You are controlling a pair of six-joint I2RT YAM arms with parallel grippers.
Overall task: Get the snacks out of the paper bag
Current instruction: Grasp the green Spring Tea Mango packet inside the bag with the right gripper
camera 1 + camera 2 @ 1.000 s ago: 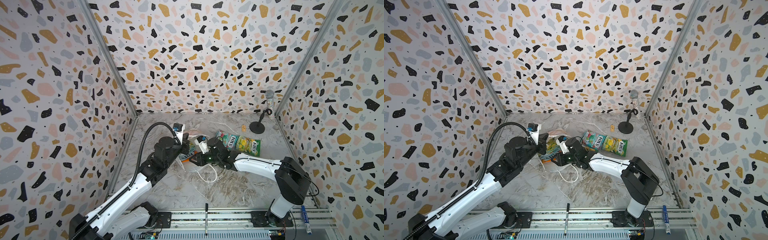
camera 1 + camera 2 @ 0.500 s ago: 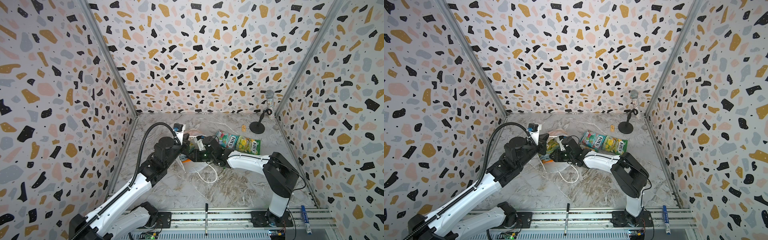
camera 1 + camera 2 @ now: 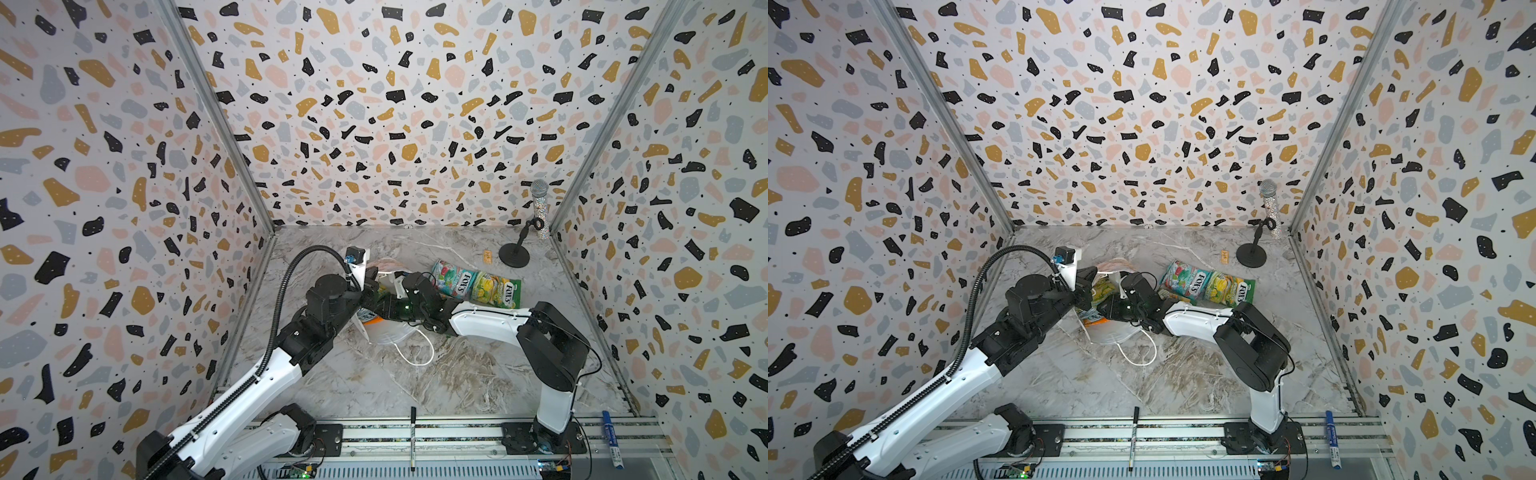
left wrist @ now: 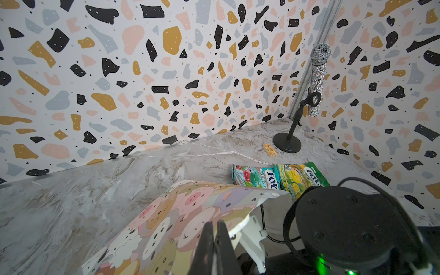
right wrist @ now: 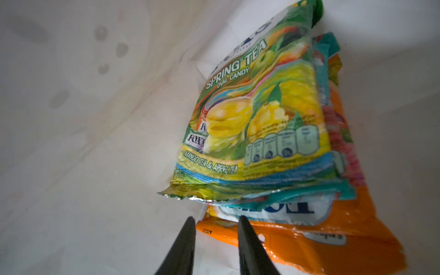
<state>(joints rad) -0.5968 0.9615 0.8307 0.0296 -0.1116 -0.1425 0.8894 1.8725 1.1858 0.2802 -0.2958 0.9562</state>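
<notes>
Paper bag (image 3: pixel 388 334) is lying on its side in the middle of both top views on the marble table (image 3: pixel 374 395). It is white, with its cord handle (image 3: pixel 415 362) trailing toward the frame bottom and its pastel cartoon-animal face turned up and tilting. Left gripper (image 4: pixel 215 226) is pressing its fingers together, pinching the printed edge at the bag's mouth. Right gripper (image 5: pixel 215 223) is reaching inside the bag with its fingers standing a little apart. A corner of the orange packet (image 5: pixel 321 250) is sitting at that gap, but contact is unclear. Above the orange one in the right wrist view, a teal packet (image 5: pixel 285 197) is lying under a glossy green-yellow Spring Tea packet (image 5: pixel 257 119), all stacked against the white inner wall. Two more FOX'S packets are resting flat on the table right of the bag, overlapping: a teal-red packet (image 3: pixel 453 280) and a green-yellow packet (image 3: pixel 496 289).
</notes>
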